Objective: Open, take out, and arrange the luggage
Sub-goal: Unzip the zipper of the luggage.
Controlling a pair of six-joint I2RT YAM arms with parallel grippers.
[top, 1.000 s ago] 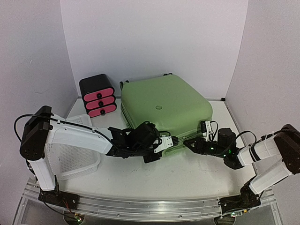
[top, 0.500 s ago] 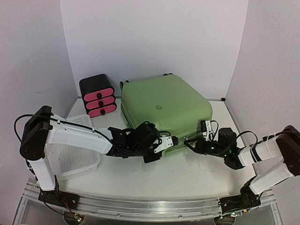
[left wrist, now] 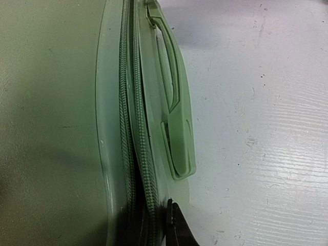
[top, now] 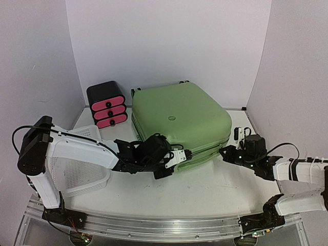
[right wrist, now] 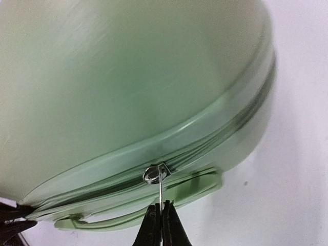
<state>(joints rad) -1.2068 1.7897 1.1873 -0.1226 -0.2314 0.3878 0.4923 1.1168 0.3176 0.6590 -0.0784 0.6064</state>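
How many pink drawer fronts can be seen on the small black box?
3, stacked on the black box left of the luggage: top front, middle front, bottom front. None seems hidden.

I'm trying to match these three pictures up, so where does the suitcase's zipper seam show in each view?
Top external: zipper seam along the luggage's near side wall.
Left wrist: the seam runs vertically, left of centre.
Right wrist: the seam curves across the lower half, zipper pull hanging from it.
Shared landmark: the green handle beside the seam, clear in both wrist views.
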